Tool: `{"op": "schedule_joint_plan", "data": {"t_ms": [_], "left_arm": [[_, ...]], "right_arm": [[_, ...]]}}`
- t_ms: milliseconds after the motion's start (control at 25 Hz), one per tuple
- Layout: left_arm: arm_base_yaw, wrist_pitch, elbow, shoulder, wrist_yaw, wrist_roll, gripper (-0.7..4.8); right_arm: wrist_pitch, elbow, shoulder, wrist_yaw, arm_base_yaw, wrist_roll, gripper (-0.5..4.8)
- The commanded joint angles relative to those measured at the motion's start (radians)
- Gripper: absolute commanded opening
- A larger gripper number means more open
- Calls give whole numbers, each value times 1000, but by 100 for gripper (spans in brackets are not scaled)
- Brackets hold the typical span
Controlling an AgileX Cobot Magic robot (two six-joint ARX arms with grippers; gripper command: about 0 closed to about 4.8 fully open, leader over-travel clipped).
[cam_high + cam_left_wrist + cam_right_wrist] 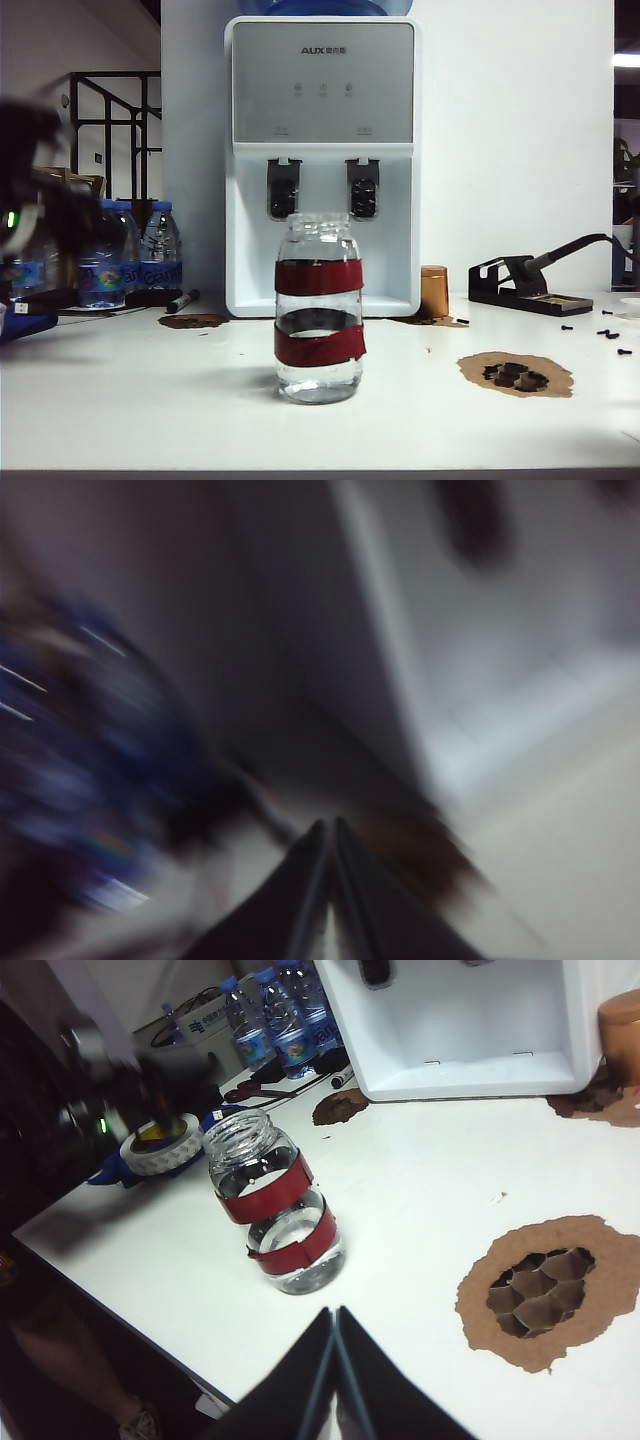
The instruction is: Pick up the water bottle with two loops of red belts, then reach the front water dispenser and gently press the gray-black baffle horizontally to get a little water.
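Fingers on the left gripper (330,855) are nearly shut, and its wrist view is pure smear, so that arm is swinging fast. In the exterior view it's only a dark blur at the far left edge (30,190), well apart from the water bottle (318,305). The right gripper (335,1345) is pinched together too and empty, hovering on the near side of the bottle.

The bottle stands upright mid-table, both red bands showing, a bit of water already in the bottom, right in front of the water dispenser (322,165).

So the job here is the pickup. I'd say slow that left arm down, spread the fingers wide before closing in, come in level and clamp on a red band. The gray-black baffle (283,190) comes later.
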Motion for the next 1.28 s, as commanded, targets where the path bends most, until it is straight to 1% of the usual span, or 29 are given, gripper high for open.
{"op": "schedule_joint_plan", "data": {"t_ms": [40, 120, 160, 280, 360, 400, 600, 720, 760, 800, 840, 920, 1000, 1080, 1160, 1280], "left_arm": [[6, 96, 13, -83, -329, 0, -4], [6, 95, 8, -147, -460, 9, -5], [10, 94, 1, -210, -520, 39, -5], [20, 53, -32, -329, -524, 53, -5], [27, -36, -66, -446, -520, 54, -5], [30, -70, -77, -486, -514, 55, -5], [32, -401, -142, -764, -481, 48, -5], [32, -618, -146, -883, -461, -13, -5], [32, -750, -146, -954, -412, -72, -4], [32, -800, -146, -979, -389, -103, -4], [32, -892, -146, -1018, -340, -155, -4], [32, -985, -146, -1044, -283, -179, -5], [32, -1101, -151, -1058, -243, -180, -4], [34, -1094, -171, -1058, -254, -175, -4], [72, -939, -226, -1058, -264, -143, -5], [116, -891, -259, -1058, -237, -122, -5]], "right_arm": [[13, 2, 0, -10, 2, -32, -2], [13, 2, 0, -9, 2, -32, -2], [13, 2, 0, -6, 2, -32, -2], [13, 2, 0, -3, 2, -45, -2], [13, 2, 0, -3, 2, -50, -2], [13, 2, 0, -3, 1, -51, -2], [13, 2, 0, -2, 0, -60, -2], [13, 2, 0, -1, -9, -60, -2], [13, 2, 0, -2, -24, -58, -2], [13, 2, 0, -3, -32, -58, -2], [13, 2, 0, -2, -48, -58, -1], [13, 2, 0, -2, -56, -58, -2], [13, 2, 0, -2, -56, -58, -1], [13, 2, 0, -2, -56, -58, -1], [13, 2, 0, -2, -56, -58, -2], [13, 2, 0, -2, -56, -58, -2]]}}
